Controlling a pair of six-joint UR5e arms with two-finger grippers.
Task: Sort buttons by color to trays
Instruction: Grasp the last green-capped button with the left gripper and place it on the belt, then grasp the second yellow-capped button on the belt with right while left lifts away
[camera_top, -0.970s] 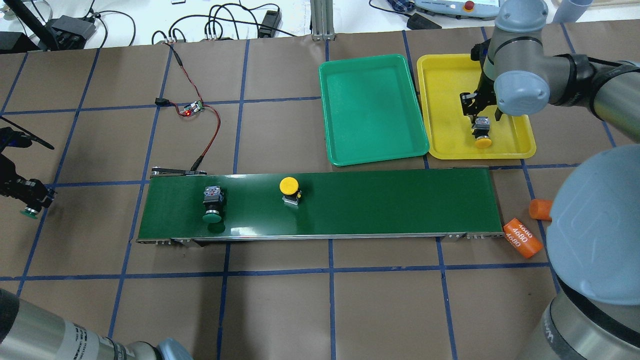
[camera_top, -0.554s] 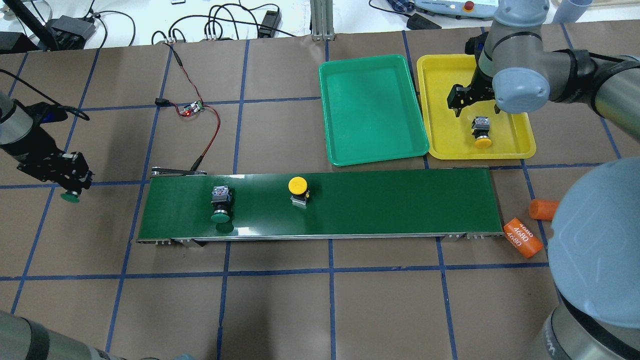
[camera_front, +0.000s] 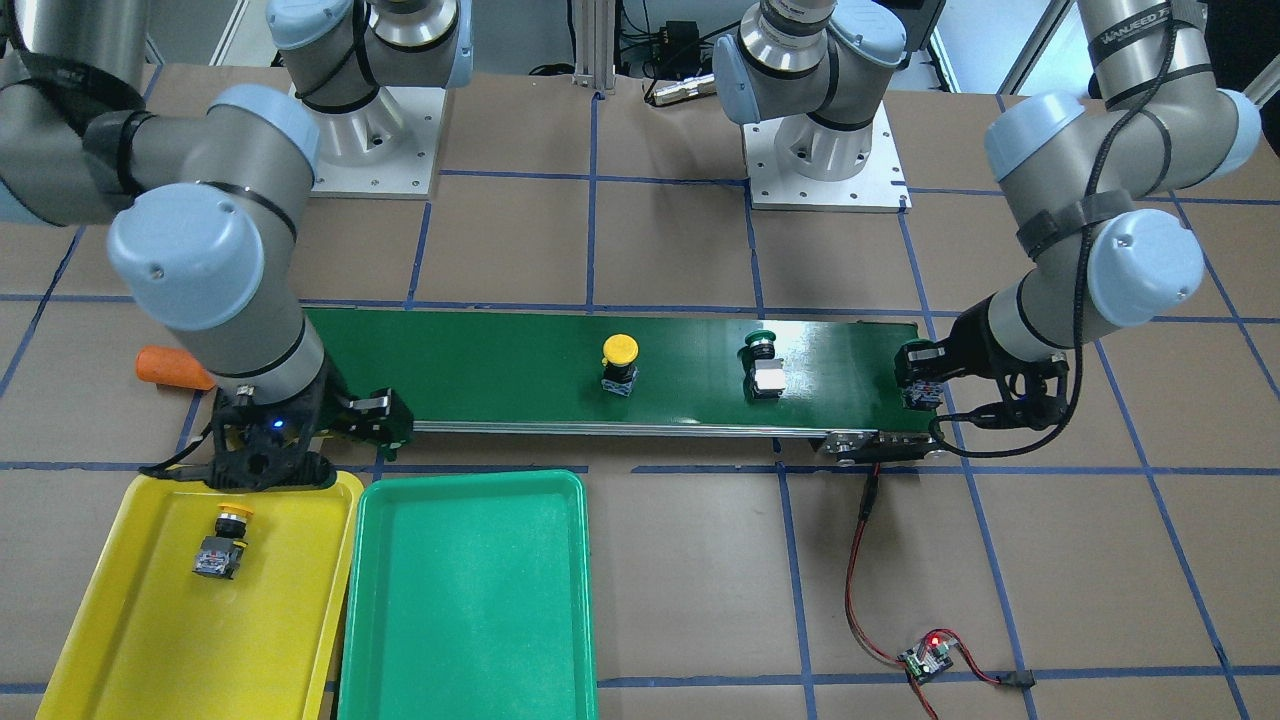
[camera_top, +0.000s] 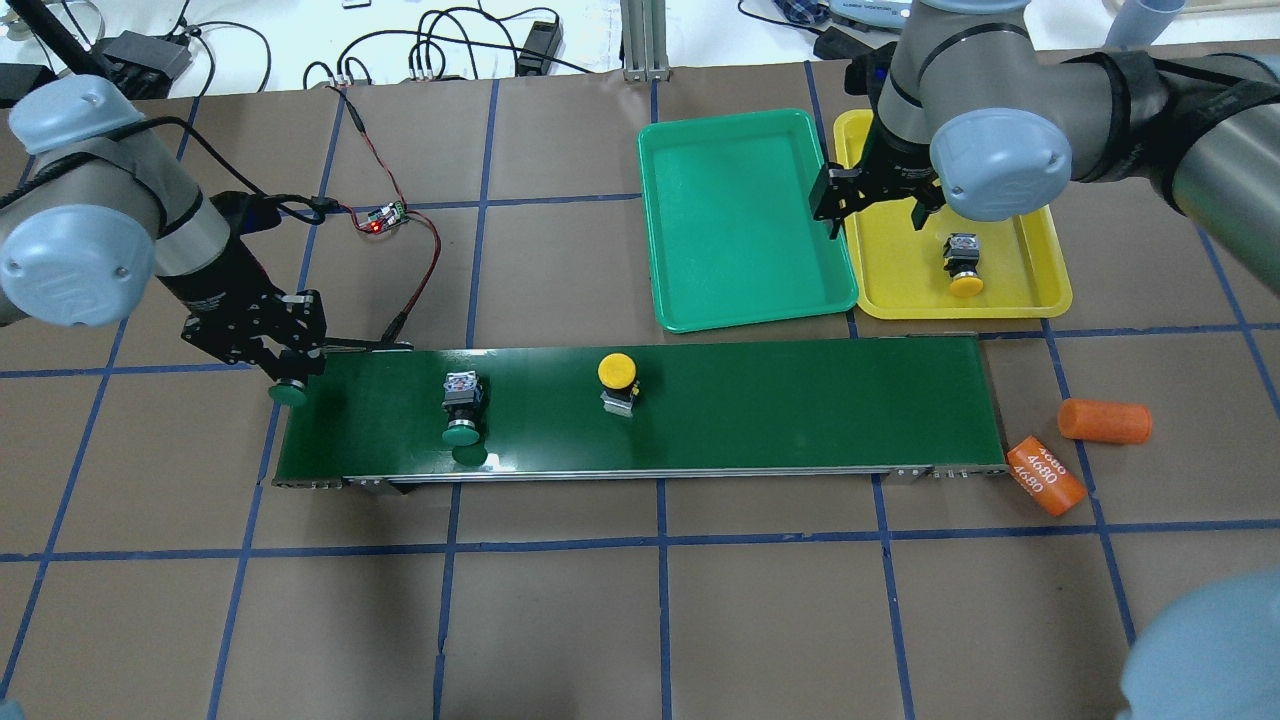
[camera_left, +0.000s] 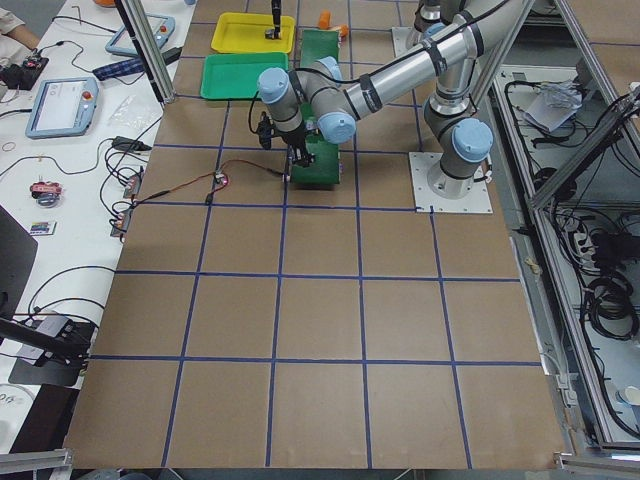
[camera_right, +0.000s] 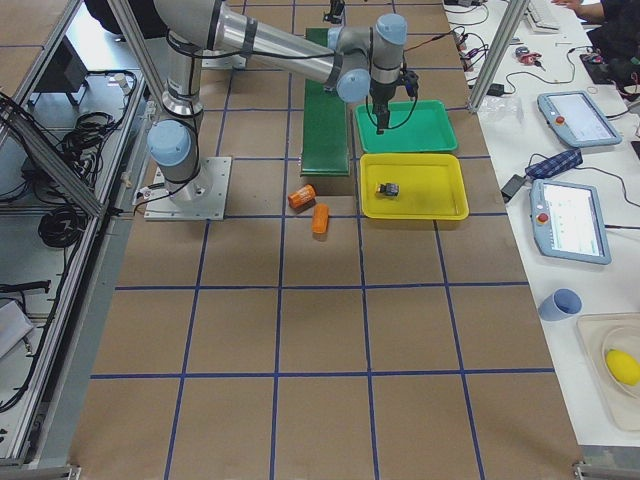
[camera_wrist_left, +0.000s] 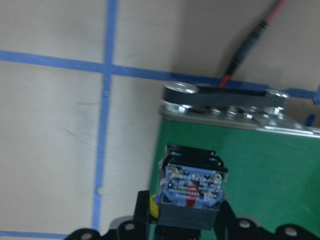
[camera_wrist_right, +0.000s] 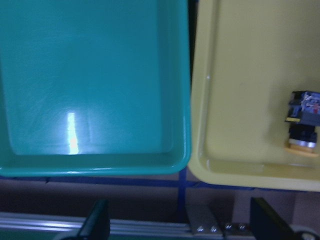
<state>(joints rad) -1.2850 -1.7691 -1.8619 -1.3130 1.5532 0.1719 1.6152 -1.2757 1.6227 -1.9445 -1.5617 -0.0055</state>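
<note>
My left gripper (camera_top: 288, 370) is shut on a green-capped button (camera_top: 288, 393) and holds it sideways over the left end of the conveyor belt (camera_top: 800, 400); its blue-red contact block shows in the left wrist view (camera_wrist_left: 192, 187). Another green button (camera_top: 463, 405) and a yellow button (camera_top: 618, 380) sit on the belt. A second yellow button (camera_top: 964, 265) lies in the yellow tray (camera_top: 890, 280). The green tray (camera_top: 740, 215) holds nothing. My right gripper (camera_top: 872, 210) is open and empty above the border between the two trays, with fingers (camera_wrist_right: 97, 225) spread wide.
Two orange cylinders lie on the table off the belt's right end, one plain (camera_top: 1104, 421) and one printed "4680" (camera_top: 1045, 477). A small circuit board (camera_top: 385, 217) with red and black wires runs to the belt's left end.
My left arm has carried the green button rightward from the table's left edge to the belt's left end. My right gripper has moved left off the tray's yellow button. Both belt buttons drifted right.
</note>
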